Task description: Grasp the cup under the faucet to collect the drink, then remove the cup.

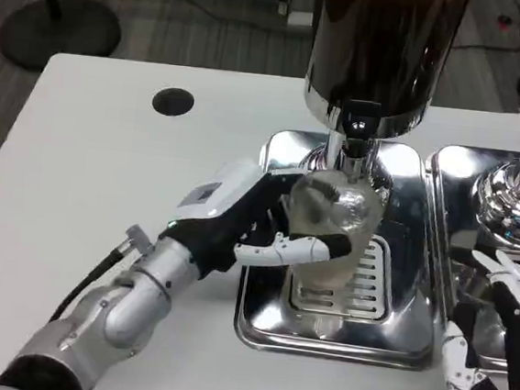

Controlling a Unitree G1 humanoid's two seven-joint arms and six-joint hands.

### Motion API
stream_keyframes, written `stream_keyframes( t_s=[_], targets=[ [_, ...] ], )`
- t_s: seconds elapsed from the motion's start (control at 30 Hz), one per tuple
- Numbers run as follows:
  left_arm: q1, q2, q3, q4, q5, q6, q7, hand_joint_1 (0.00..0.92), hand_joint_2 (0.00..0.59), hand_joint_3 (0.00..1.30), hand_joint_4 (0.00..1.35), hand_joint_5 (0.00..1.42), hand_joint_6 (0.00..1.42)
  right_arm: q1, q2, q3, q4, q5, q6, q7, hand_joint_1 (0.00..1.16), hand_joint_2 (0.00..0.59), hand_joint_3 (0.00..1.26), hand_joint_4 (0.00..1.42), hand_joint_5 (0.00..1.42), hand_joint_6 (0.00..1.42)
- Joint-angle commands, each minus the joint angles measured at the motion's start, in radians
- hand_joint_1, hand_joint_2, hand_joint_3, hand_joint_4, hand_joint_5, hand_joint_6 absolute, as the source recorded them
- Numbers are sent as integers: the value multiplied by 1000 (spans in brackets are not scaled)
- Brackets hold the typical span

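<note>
A clear cup [338,223] stands tilted under the faucet [357,138] of a dark drink dispenser [384,50], over the slotted drip tray [339,332]. My left hand [239,216] grips the cup from the left, its fingers wrapped around the cup's front and side. The cup's rim sits just below the faucet spout. My right hand [494,347] waits at the lower right edge with its fingers apart, holding nothing.
A second chrome dispenser base [518,197] with its own tray [456,168] stands at the right. A round black hole [173,102] lies in the white table [85,197] at the upper left.
</note>
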Motion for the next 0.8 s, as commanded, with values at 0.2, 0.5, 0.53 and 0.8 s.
stream_keyframes(
  t_s=[0.2,0.5,0.53,0.8],
  targets=[
    [-54,-38,-58,48,54,44,11,221,181,403,497,752,880,9,-12,-25,1,30,-33,2,480,586,295,174,159,324],
    [-44,-13,-107,4,93,102,41,154,134,308,346,507,560,9,-9,-31,21,43,-50,0,479,586,295,174,159,323],
    [-41,-8,-107,-5,93,105,43,141,126,296,329,477,519,8,-8,-30,22,42,-51,0,479,586,295,174,159,323],
    [3,29,-87,-88,92,107,59,71,83,260,241,378,407,5,0,-27,28,37,-58,-4,478,586,295,174,159,332]
  ],
)
